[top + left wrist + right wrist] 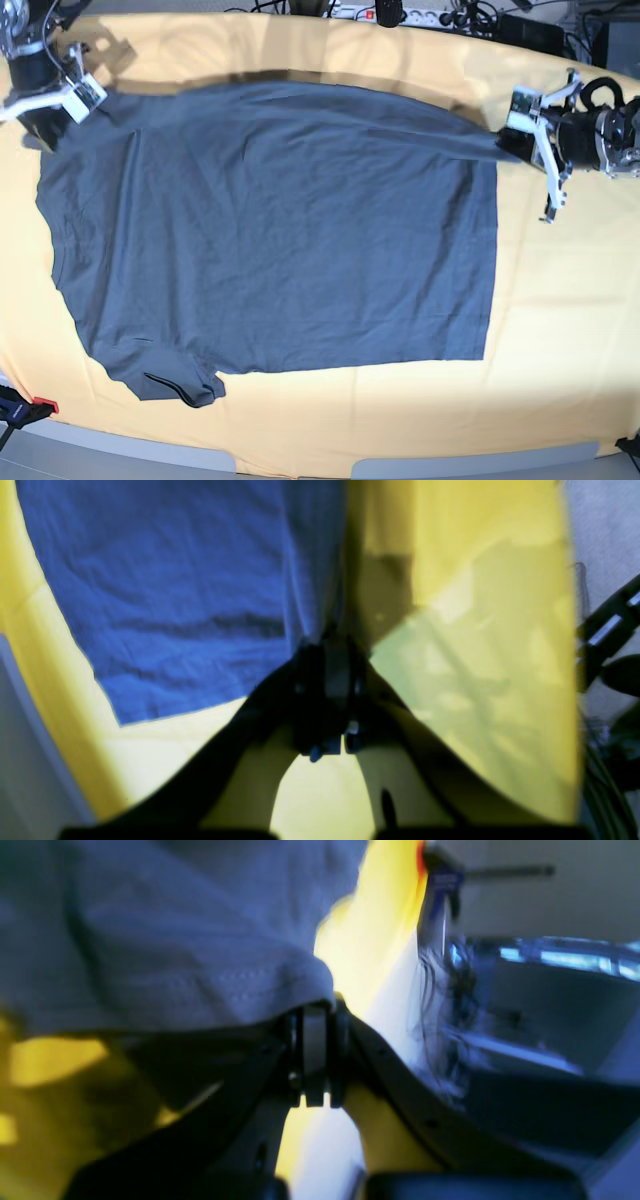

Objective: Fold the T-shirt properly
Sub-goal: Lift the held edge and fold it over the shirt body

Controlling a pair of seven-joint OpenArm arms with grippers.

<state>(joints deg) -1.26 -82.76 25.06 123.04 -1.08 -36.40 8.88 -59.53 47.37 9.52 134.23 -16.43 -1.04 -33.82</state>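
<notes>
The dark slate-grey T-shirt [280, 230] lies only partly on the yellow tablecloth [560, 320], its far edge held up in the air by both grippers. In the base view its straight hem is at the right, and a bunched flap with a dark edge [175, 388] sits at the front left. My left gripper [508, 143] is at the far right corner of the hem, shut on the cloth there. The left wrist view shows the left gripper [330, 647] pinching the blue-looking T-shirt [175, 595] edge. My right gripper [50, 118] is shut on the far left corner. In the right wrist view the right gripper [315, 1012] clamps a stitched T-shirt [165, 940] edge.
A power strip [400, 14] and cables lie along the table's back edge. A red clamp [40, 406] grips the tablecloth at the front left corner. The rounded grey table edge [420, 468] runs along the front. Dark equipment [525, 1005] stands beyond the table.
</notes>
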